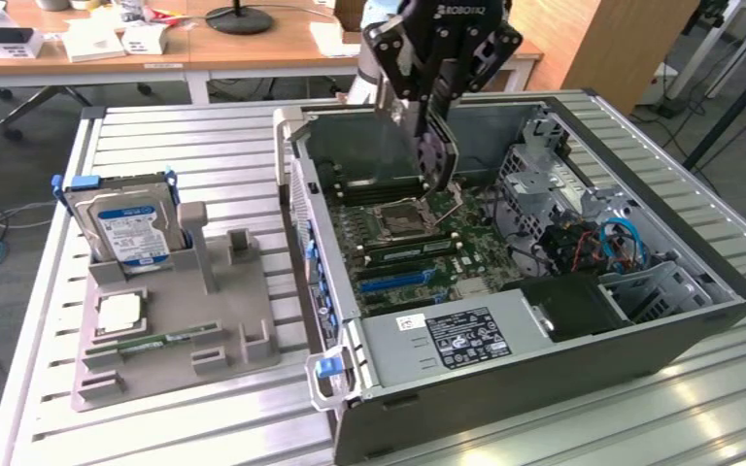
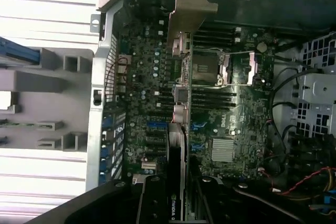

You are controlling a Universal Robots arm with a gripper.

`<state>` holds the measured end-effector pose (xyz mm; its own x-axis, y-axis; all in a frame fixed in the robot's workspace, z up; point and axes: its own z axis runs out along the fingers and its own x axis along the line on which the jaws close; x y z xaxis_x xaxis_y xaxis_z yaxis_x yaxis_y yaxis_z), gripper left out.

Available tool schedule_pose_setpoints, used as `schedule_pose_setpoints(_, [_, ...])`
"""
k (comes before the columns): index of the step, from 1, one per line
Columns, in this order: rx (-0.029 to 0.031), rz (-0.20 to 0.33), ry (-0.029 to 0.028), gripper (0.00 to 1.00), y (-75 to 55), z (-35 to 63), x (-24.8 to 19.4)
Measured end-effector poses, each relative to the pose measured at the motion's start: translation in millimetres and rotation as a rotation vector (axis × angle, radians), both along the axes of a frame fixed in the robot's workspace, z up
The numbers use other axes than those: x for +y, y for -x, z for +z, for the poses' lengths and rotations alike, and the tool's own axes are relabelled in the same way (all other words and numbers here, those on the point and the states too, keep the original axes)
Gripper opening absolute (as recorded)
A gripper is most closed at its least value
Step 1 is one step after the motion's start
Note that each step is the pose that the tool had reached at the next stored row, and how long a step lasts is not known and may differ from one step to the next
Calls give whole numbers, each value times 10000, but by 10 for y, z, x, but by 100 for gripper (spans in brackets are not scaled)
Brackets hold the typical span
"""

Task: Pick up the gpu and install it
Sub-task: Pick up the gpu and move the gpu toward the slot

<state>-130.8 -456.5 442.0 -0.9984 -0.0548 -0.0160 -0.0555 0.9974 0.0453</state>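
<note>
Dark gpu (image 1: pixel 438 160) hangs edge-down in the gripper (image 1: pixel 427 109), jaws clamped on its upper end, card clear of the motherboard (image 1: pixel 412 248) and touching nothing else. In the exterior view it sits over the CPU socket (image 1: pixel 406 212) area, slightly tilted, above the open case (image 1: pixel 684 316). From the wrist view the gpu (image 2: pixel 177 129) is seen edge-on, its metal bracket (image 2: pixel 191 9) at the far end near the case wall, gripper (image 2: pixel 178 205) pinching the near end.

Step in hand, as judged: carrying the card to its slot. To do it well, the card's connector edge should line up with a blue slot (image 1: pixel 392 280) and run parallel to it, with the bracket at the rear wall opening. The tilt needs squaring before any downward push. Grip looks firm, but it holds one end only, so the far end could swing.

In the way: memory slots beside the socket, the heatsink (image 2: pixel 223 149), and blue and black cables (image 1: pixel 613 243) on the exterior view's right. The power supply (image 1: pixel 477 335) sits near the slot's end. Case walls leave little room sideways.

Well apart, on the table (image 1: pixel 191 146) at the exterior view's left: a grey fixture (image 1: pixel 224 330) with hard drive (image 1: pixel 124 228), a CPU chip (image 1: pixel 117 313), and a memory stick (image 1: pixel 152 345).
</note>
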Motion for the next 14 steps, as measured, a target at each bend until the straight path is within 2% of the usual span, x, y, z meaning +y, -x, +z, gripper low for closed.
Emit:
schedule_pose_setpoints(11, [1,1,0,26,-449,0,-6])
schedule_pose_setpoints(14, [1,2,1,26,-526,1,-7])
